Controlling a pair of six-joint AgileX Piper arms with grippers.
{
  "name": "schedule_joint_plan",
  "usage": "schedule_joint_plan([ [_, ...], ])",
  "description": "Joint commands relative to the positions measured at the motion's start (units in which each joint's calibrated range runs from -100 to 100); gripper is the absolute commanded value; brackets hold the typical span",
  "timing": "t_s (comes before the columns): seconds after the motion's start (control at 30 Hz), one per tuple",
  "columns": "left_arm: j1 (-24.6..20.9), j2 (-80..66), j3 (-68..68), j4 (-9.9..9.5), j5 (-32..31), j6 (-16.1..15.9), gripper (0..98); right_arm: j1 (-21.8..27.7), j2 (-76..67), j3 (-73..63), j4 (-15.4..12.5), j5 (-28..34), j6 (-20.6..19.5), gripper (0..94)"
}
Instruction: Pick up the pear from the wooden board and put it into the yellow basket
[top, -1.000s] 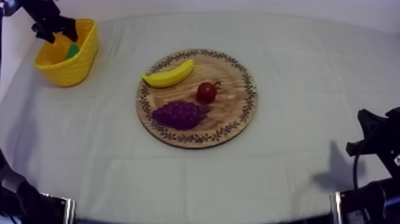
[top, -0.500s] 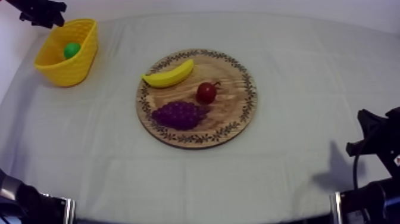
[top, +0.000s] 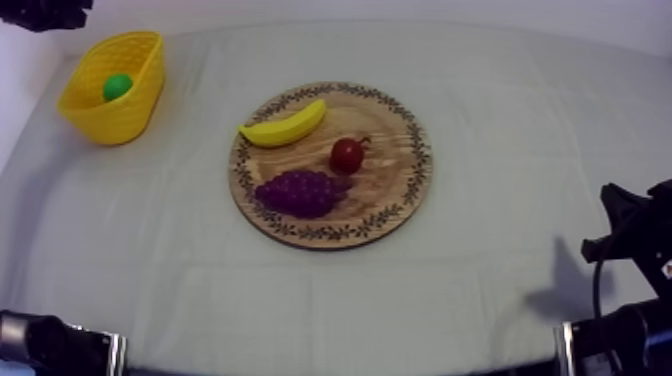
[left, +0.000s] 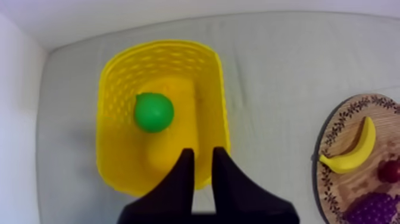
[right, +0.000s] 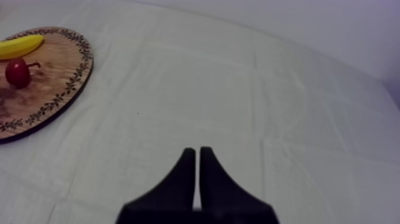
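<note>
The pear (left: 153, 112) lies inside the basket (left: 111, 131) at the table's (top: 500, 120) far left. The left tool (left: 203, 152) hangs over the basket's near side, fingers slightly apart, holding nothing. The banana (top: 285, 124), grapes (top: 300, 192) and small red fruit (top: 347, 155) sit on the board (top: 400, 190). The right tool (right: 197, 152) is closed on nothing, over the table.

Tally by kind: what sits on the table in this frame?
Green toy pear: 1
Yellow toy banana: 1
Purple toy grape bunch: 1
Small red fruit: 1
Yellow basket: 1
Round wooden board with patterned rim: 1
Total: 6
</note>
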Motion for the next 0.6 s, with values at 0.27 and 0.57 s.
schedule_joint_plan([
  [0.27, 5.75, -28.84, 33.97, -5.95, -19.1, 4.14, 1.5, -0.01, -0.02, 0.0, -0.01, 0.01, -0.06, 0.4],
  [0.57, 9.21, -50.06, 59.27, -7.05, -30.78, 4.09, 0.2, -0.01, -0.02, 0.0, -0.01, 0.01, -0.06, 0.4],
])
